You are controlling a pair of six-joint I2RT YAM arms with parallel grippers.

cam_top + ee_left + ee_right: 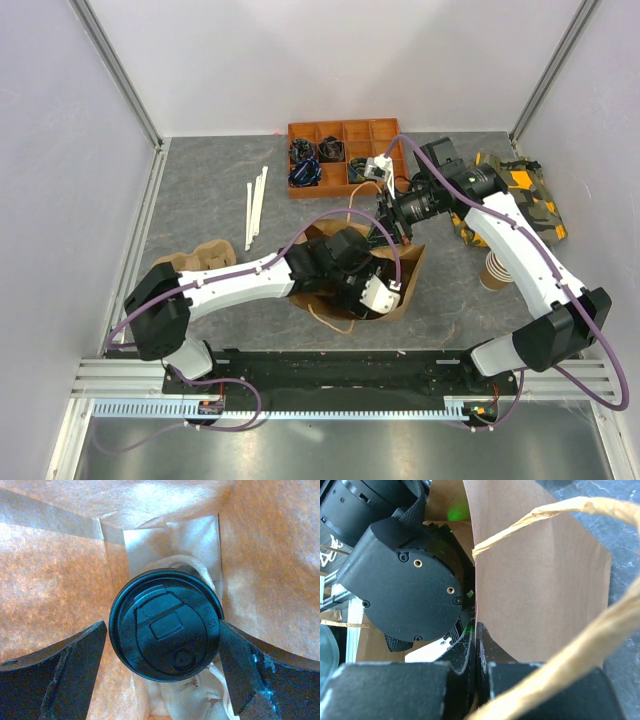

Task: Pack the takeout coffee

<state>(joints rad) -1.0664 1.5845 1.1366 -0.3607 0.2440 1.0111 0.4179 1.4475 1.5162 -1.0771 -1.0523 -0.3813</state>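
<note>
The takeout coffee shows only in the left wrist view, from above: its round black lid point(165, 625) fills the middle, low inside the brown paper bag point(270, 570). My left gripper point(163, 652) is inside the bag with one finger against each side of the lid, open around the cup. In the top view the left gripper point(372, 285) is sunk into the bag point(408, 278). My right gripper point(476, 632) is shut on the bag's upper edge point(540, 580), holding it from the far side point(393, 226).
An orange compartment tray point(345, 135) with dark items stands at the back. A stack of tan cups point(495, 268) and a camouflage-patterned pouch point(520, 195) lie right. White sticks point(255, 205) and crumpled brown paper point(205, 255) lie left. The bag's twine handle point(530, 517) crosses the right wrist view.
</note>
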